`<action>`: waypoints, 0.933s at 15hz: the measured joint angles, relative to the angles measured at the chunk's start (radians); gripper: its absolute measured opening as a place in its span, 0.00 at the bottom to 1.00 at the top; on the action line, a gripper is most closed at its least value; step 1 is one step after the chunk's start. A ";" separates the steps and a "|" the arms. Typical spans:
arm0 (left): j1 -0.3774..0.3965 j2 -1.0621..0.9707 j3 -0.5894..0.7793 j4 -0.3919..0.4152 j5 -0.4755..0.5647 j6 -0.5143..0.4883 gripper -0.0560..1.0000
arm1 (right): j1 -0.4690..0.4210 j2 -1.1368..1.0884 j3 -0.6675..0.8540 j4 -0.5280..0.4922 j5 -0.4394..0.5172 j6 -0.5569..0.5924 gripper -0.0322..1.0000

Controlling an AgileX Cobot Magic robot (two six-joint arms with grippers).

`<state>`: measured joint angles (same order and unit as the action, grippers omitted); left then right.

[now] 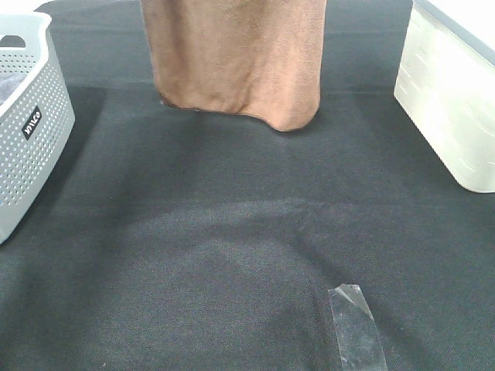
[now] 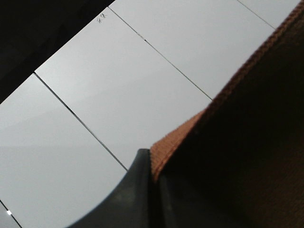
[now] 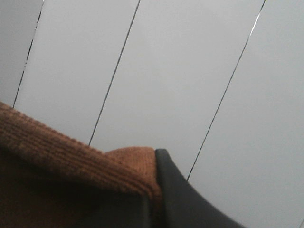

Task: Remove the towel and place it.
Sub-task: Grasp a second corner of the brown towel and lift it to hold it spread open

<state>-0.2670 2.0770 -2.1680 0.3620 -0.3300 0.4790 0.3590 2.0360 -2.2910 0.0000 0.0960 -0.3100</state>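
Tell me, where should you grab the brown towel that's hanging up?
Grab the towel by its thick stitched edge at the top, one hold toward each end, with the grippers pointing level to upward. It hangs straight down, so that hem carries it; both wrist views show jaws pinched on it.

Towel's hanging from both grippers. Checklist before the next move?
1. Left gripper pinching the towel edge: ok.
2. Right gripper pinching the edge: ok.
3. Hem clear of the black table cloth: cannot tell; it hangs close.
4. Hem level: not ok; the side under the left gripper hangs lower.
5. Room in the grey perforated basket: cannot tell; interior mostly out of frame.
6. Tape strip apart from the towel: ok.
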 joint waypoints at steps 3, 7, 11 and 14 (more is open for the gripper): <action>0.035 0.118 -0.142 -0.010 -0.010 0.000 0.05 | -0.001 0.098 -0.094 0.017 -0.043 0.001 0.04; 0.045 0.301 -0.424 -0.010 -0.008 -0.001 0.05 | -0.009 0.170 -0.165 0.041 -0.134 0.009 0.04; 0.044 0.349 -0.513 -0.008 -0.002 -0.017 0.05 | -0.041 0.179 -0.169 0.041 -0.152 0.033 0.04; 0.042 0.354 -0.516 -0.005 0.005 -0.020 0.05 | -0.046 0.179 -0.171 0.041 -0.118 0.036 0.04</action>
<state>-0.2250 2.4310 -2.6840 0.3570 -0.3250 0.4590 0.3130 2.2150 -2.4620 0.0410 -0.0220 -0.2740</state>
